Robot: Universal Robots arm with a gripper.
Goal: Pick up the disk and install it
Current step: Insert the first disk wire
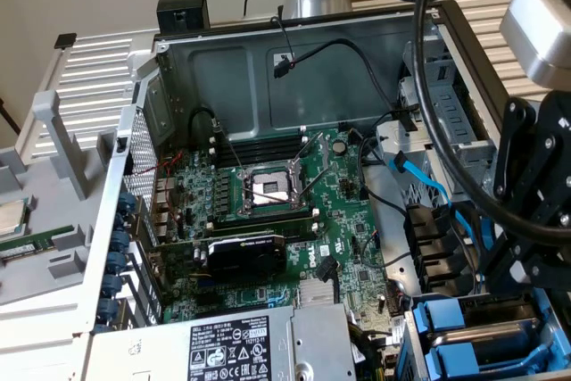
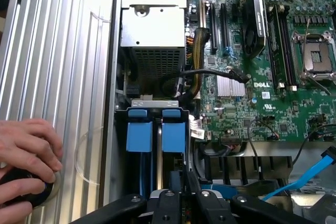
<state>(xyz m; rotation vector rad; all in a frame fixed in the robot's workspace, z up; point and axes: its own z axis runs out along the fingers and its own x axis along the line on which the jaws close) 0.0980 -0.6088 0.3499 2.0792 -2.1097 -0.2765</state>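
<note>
**A:** How is the hand set?

**B:** Its fingers are drawn close, almost together. As far as I can judge they are clamped on the blue frame of the disk. The disk stands edge-on in the drive bay, directly under the hand.

**A:** What sits next to it?

**B:** The other blue-railed tray is just beside it in the neighbouring slot, and the two blue handles are about level.

**A:** So the step in hand is seating the disk. What makes that go well?

**B:** Keep the disk square to its slot so both rails run in their guides. Press straight along the slot without twisting. The neighbour is so close that a skewed frame would likely jam. If it binds, I'd ease off rather than force it.

**A:** Anything further out to mind?

**B:** A black cable loops beside the power supply, just beyond the bay. A blue data cable lies on the motherboard side. Neither should stray into the slot. Farther off, a person's hand rests on a black knob on the ribbed metal panel, well apart from the bay.
</note>
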